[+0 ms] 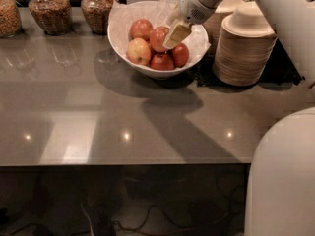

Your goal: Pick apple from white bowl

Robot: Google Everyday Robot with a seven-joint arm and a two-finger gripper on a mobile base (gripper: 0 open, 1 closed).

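Nearest, the grey countertop (123, 132) is seen, with the white bowl (147, 71) set toward its far edge. Inside the bowl, the orange-red apple (157, 38) is piled among 4 others. The gripper (176, 33) is held just at the apple's right side; whether it is open or closed cannot be told. Stacked beige bowls (243, 53) are seen right of the bowl, and 3 jars (49, 14) to its far left.

Snack counter (147, 112), grain jars (48, 11), stacked bowls (243, 53), hand (176, 34) over white bowl (118, 38)

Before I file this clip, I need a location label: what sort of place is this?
Probably a break-room snack counter: snack jars at the back, a white bowl of apples, stacked disposable bowls. The gripper hangs over that bowl.
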